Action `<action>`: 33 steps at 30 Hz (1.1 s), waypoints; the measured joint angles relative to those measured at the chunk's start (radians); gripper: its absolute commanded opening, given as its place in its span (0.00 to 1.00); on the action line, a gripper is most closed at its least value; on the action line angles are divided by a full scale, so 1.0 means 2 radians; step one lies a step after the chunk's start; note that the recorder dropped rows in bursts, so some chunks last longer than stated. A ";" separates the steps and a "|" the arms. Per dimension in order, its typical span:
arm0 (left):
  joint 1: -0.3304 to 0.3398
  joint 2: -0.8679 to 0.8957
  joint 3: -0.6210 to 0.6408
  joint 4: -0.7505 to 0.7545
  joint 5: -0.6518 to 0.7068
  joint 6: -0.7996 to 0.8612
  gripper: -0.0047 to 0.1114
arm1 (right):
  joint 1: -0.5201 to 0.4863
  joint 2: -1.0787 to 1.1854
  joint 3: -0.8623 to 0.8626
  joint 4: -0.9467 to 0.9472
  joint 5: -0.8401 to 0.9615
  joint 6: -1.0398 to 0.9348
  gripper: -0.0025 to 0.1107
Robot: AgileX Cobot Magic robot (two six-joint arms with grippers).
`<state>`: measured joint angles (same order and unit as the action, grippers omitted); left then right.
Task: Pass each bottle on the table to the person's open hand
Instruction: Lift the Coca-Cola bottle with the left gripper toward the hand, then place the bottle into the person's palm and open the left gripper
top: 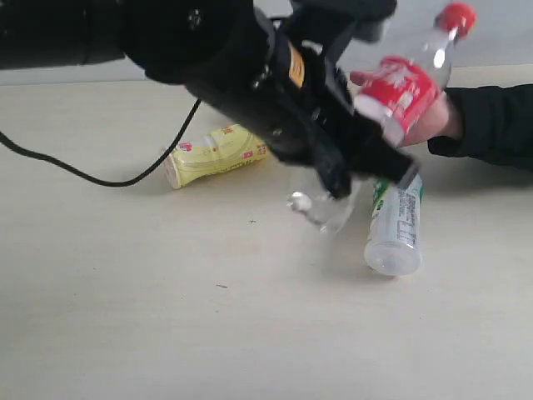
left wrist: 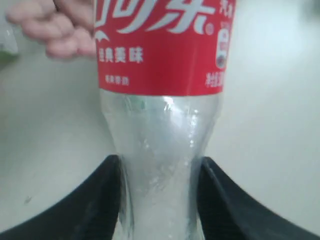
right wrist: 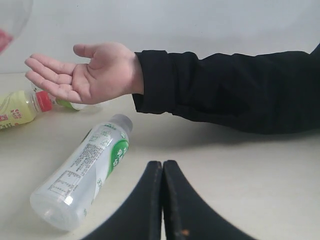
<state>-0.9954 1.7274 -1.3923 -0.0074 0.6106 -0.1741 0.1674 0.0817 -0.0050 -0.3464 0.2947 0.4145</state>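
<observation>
My left gripper (left wrist: 160,162) is shut on the clear lower body of the red-label, red-capped bottle (top: 401,90), seen close up as the bottle (left wrist: 160,50). It holds the bottle tilted in the air, right at the person's open hand (top: 435,118), cap pointing up and away. The yellow bottle (top: 218,153) lies on the table (top: 166,317), its cap end hidden by my arm. On its side below the hand lies the frosted green-white-label bottle (top: 396,221). My right gripper (right wrist: 162,166) is shut and empty, well above the table near the frosted bottle (right wrist: 82,170). I cannot clearly make out the clear white-label bottle.
The person's black sleeve (right wrist: 225,90) stretches in from the right above the table. A black cable (top: 92,177) trails from my left arm across the table's left side. Something small, clear and greenish (right wrist: 72,104) lies by the yellow bottle's red cap (right wrist: 44,101).
</observation>
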 measured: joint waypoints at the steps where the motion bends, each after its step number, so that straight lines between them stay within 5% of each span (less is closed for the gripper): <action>1: 0.000 0.000 -0.015 0.000 -0.038 -0.060 0.04 | 0.000 0.000 0.000 0.000 0.000 0.000 0.02; 7: 0.000 0.006 -0.074 0.000 -0.195 -0.266 0.04 | 0.000 0.000 0.000 0.000 0.000 0.000 0.02; 12: 0.016 0.066 -0.119 0.000 -0.218 -0.353 0.04 | 0.000 0.000 0.000 0.000 0.000 0.000 0.02; 33: 0.062 0.206 -0.121 -0.001 -0.259 -0.423 0.04 | 0.000 0.000 0.000 0.000 0.000 0.000 0.02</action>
<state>-0.8713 2.1389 -1.6352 -0.0104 0.0920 -1.0208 0.1674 0.0817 -0.0050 -0.3464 0.2947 0.4145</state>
